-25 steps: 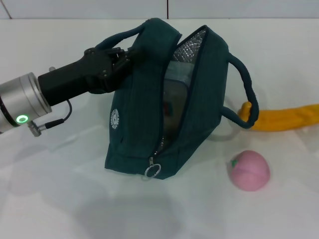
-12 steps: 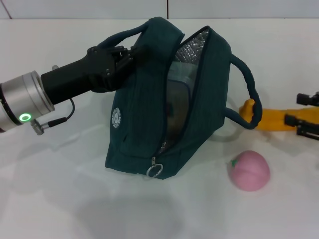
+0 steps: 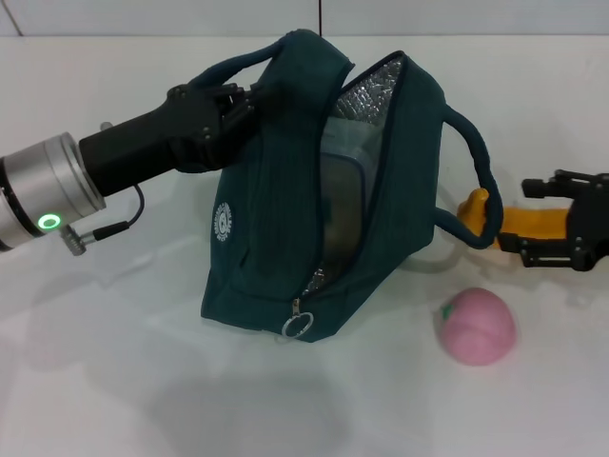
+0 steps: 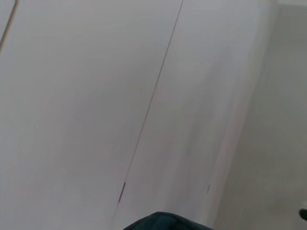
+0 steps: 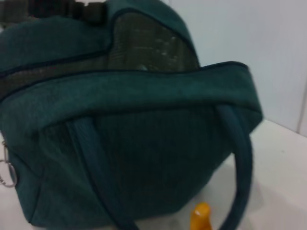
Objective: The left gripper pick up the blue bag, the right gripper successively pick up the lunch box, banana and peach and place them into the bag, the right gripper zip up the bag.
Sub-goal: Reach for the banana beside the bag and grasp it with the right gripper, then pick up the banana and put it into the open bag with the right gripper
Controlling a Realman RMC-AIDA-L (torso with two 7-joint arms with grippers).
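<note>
Two end effectors are at work. The right end effector sits low over the counter with its fingers spread on either side of the banana, not yet closed on it; the banana lies flat on the counter just behind the bag's near handle, its tip showing past the strap. The left end effector is clenched on the far handle of the blue bag, holding it upright with the mouth gaping and the silver lining exposed. Inside the opening a pale, clear-lidded shape is visible, which I take to be the lunch box, so that first item looks done. The peach rests on the counter in front of the banana, apart from the bag and untouched. The zipper pull hangs at the bottom end of the open zip. By my reading, roughly a third of the packing is complete: the banana grasp is in hand, then the peach, then zipping the bag closed.
</note>
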